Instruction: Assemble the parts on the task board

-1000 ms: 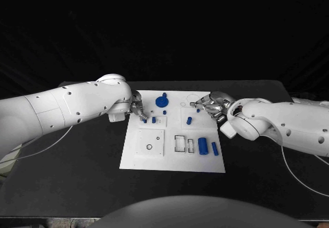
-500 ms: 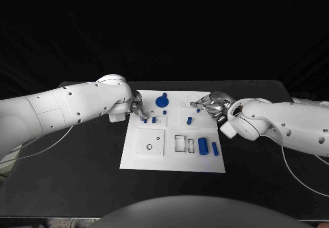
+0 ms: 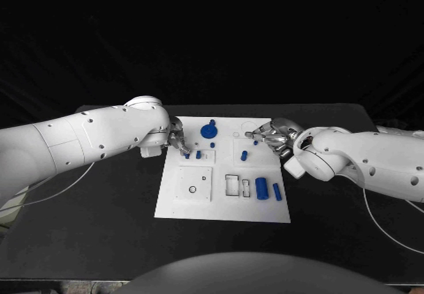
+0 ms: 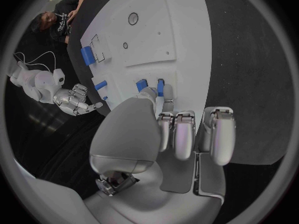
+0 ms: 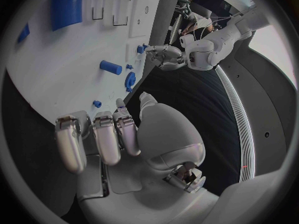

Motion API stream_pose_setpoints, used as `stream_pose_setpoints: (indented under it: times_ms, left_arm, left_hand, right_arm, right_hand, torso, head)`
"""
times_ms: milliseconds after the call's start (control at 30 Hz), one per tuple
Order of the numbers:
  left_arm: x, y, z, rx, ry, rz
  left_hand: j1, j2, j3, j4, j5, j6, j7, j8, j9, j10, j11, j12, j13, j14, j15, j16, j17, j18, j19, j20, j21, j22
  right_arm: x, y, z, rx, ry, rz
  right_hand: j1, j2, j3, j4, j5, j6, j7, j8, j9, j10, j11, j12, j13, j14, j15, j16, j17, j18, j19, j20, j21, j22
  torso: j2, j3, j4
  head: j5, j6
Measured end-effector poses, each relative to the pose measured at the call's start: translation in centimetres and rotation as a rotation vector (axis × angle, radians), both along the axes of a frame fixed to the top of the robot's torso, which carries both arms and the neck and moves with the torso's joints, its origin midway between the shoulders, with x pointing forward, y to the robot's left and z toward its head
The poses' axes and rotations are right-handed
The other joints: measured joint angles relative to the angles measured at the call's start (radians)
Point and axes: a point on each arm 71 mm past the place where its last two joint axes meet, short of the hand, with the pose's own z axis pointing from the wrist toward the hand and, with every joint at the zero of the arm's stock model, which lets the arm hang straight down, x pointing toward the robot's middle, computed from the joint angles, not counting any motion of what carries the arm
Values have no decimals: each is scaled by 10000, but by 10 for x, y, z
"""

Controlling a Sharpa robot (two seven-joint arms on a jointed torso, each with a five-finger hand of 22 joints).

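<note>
The white task board (image 3: 221, 202) lies mid-table. My left hand (image 3: 179, 144) is over its far left part. There its fingertips (image 4: 163, 102) pinch a small blue part (image 4: 160, 87) that stands on the board, beside a second one (image 4: 141, 85); the other fingers are curled in. My right hand (image 3: 269, 136) hovers over the board's far right edge with fingers (image 5: 106, 134) curled and nothing in them. A small blue stud (image 5: 96, 104) sits just off its fingertips. A blue gear (image 3: 208, 130) and a blue peg (image 3: 244, 155) lie between the hands.
A thick blue cylinder (image 3: 261, 187) and a thin blue bar (image 3: 276, 192) lie on the board's near right, next to rectangular slots (image 3: 232, 185). A square plate with round holes (image 3: 193, 184) is at the near left. Black table (image 3: 106, 208) surrounds the board.
</note>
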Motion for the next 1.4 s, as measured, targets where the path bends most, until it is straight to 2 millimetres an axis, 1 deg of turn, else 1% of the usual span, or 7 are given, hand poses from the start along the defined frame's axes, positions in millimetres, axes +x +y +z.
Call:
stream_pose_setpoints:
  times_ms: [167, 367, 467, 867, 1267, 1300, 1400]
  left_arm:
    - [0, 0, 0, -1, 41, -36]
    - [-1, 0, 0, 15, 78, -64]
    - [-1, 0, 0, 41, 109, -73]
    - [-2, 0, -2, 237, 263, -105]
    - [-2, 6, -2, 440, 203, 58]
    - [-2, 6, -2, 449, 180, 75]
    - [-2, 9, -1, 441, 55, 156]
  left_hand:
    - [-34, -85, 18, -17, -20, -5, -4, -1, 14, 25, 44, 0, 0, 0, 0, 0, -1, 0, 0, 0, 0, 0]
    - [-249, -253, 277, -277, -40, -62, -47, -1, 31, 25, 44, 0, 0, 0, 0, 0, -1, 0, 0, 0, 0, 0]
    - [-711, -283, 210, -391, -40, -105, -14, 35, -7, 25, 44, 0, 0, 0, 0, 0, -1, 0, 0, 0, 0, 0]
    - [-3329, -595, -1004, -330, 11, -185, 13, -177, -348, 60, 153, 0, 0, 37, 107, 0, -3, -1, 0, 72, 0, -1]
    - [-4166, -492, -1506, -324, 10, -188, 80, -177, -394, 60, 152, 0, 0, 2, 141, 0, -3, -1, 0, 145, 0, 0]
    - [-4380, -465, -1622, -323, -23, -167, 102, -162, -391, 60, 152, 0, 0, 2, 141, 0, -4, -1, 0, 145, 0, 0]
    - [-4748, -419, -1862, -330, -509, -106, 105, -81, -344, 60, 152, 0, 0, 2, 141, 0, -4, -1, 0, 145, 0, 0]
  right_arm:
    - [0, 0, 0, -2, 0, -2]
    - [0, 0, 0, -4, 0, -9]
    - [0, 0, 0, -5, 0, -10]
    - [0, 0, 0, -4, 1, -7]
    - [0, 0, 0, -3, 2, -1]
    - [0, 0, 0, -3, 2, -1]
    - [0, 0, 0, -6, 1, -5]
  right_hand:
    - [0, 0, 0, 0, 0, 0, 0, 0, 0, 0, 0, 0, 0, 0, 0, 0, 0, 0, 0, 0, 0, 0]
    - [0, 0, 0, 0, 0, 0, 0, 0, 0, 0, 0, 1, -6, 0, 0, 0, 0, 0, 0, 0, 0, -1]
    - [0, 0, 0, 0, 0, 0, 0, 0, 0, 0, 0, 2, -9, 0, 0, 0, -1, 0, 0, 0, 0, -1]
    - [0, 0, 0, 0, 0, 0, 0, 0, 0, 0, 0, 6, -8, 0, 0, 0, 0, 0, 0, 0, 0, -2]
    - [0, -1, 0, 0, 0, 0, 0, 0, 0, 0, 0, 17, 0, 0, 0, 0, -1, 0, 0, 0, 0, -3]
    - [-1, -1, 0, 0, 0, 0, 0, 0, 0, 0, 0, 18, 0, 0, 0, 0, -1, 0, 0, 0, 0, -3]
    - [-1, 0, 0, 0, 0, 0, 0, 0, 0, 0, 0, 23, -2, 0, 0, 0, -1, 0, 0, 0, 0, -3]
  torso:
    - [0, 0, -1]
    - [5, 0, -5]
    - [5, 2, -5]
    - [10, 1, 0]
    - [9, -5, 2]
    - [8, -4, 2]
    - [6, -3, 0]
  head:
    - [-6, 0]
    - [-11, 0]
    - [-11, 0]
    - [-4, 0]
    - [-4, 0]
    - [-4, 0]
    - [-9, 0]
